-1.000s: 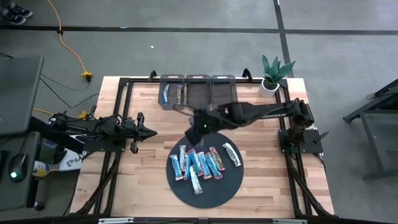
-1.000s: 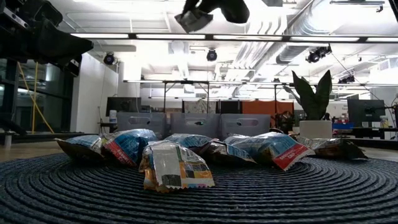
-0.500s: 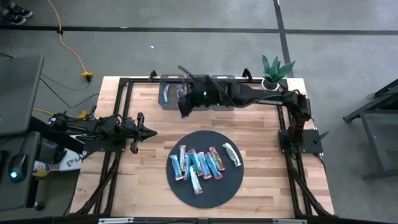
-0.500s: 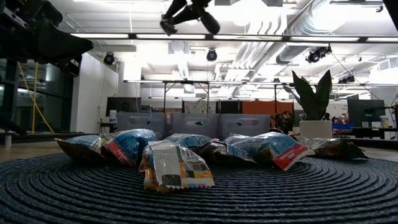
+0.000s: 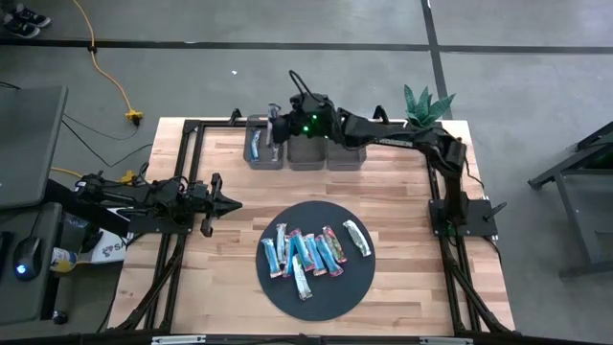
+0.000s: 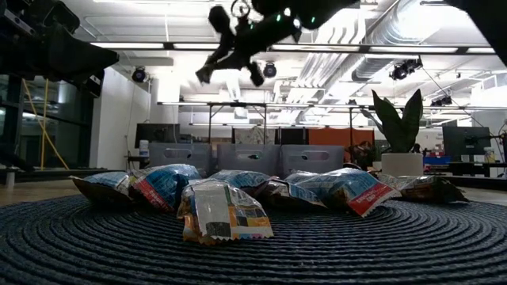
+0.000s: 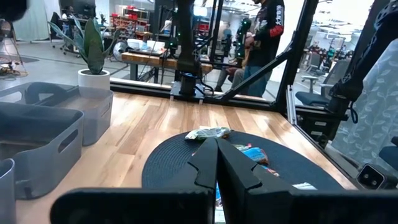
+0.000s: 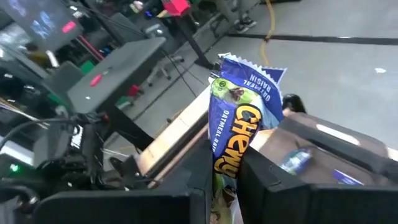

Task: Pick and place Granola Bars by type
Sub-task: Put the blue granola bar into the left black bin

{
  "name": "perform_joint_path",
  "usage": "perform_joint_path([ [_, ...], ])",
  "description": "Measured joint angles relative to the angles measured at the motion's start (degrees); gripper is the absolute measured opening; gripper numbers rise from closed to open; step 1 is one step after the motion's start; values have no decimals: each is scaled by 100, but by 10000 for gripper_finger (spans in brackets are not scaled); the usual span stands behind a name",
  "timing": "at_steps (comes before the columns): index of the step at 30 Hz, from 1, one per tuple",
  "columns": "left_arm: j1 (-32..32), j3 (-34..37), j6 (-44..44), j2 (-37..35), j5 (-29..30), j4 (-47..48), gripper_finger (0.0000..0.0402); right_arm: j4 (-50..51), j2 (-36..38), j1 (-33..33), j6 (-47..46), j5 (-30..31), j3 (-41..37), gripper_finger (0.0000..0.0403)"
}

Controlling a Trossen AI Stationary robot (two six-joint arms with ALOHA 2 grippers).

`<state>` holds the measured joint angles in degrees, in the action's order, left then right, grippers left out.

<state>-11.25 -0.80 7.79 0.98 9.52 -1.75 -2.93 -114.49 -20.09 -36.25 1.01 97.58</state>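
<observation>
Mostly unsorted: my right gripper [image 8: 225, 163], jaws clenched on a blue Chewy bar [image 8: 239, 124], hangs over the far-left bin [image 5: 264, 153]; two bars inside, about ten left on the mat [image 5: 356, 280].

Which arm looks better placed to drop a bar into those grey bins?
The right. Its gripper already holds a bar above the left bin. The left gripper sits shut and empty at the table's left side.

Held bar [image 8: 239, 134]: lower end hidden btwn fingers.
</observation>
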Motion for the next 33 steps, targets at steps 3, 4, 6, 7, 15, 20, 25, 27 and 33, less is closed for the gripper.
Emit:
perform_joint_path([
  [3, -2, -2, 0, 2, -2, 2, 1, -414, -306, -151, -235, -288, 0, 39],
  [4, -2, -1, 0, 2, -2, 3, 1, -542, -398, -200, -283, -366, 0, 38],
  [6, -2, -2, 0, 2, 0, 2, 1, -699, -559, -283, -400, -475, 0, 37],
  [7, -2, -1, 0, 2, 0, 2, 1, -757, -626, -329, -433, -522, 0, 36],
  [15, -2, -1, 0, 1, -2, 2, 1, -1216, -1073, -551, -555, -713, 3, 36],
  [20, -2, -2, 0, 2, -2, 2, 1, -1235, -1330, -592, -538, -761, 7, 36],
  [25, -2, -1, 0, 1, -2, 2, 1, -1276, -1480, -596, -534, -840, 31, 36],
  [27, -2, -1, 0, 2, -2, 3, 1, -1268, -1561, -596, -532, -904, 123, 36],
  [33, -2, -1, 0, 2, -2, 2, 1, -931, -2065, -596, -474, -1128, 999, 36],
])
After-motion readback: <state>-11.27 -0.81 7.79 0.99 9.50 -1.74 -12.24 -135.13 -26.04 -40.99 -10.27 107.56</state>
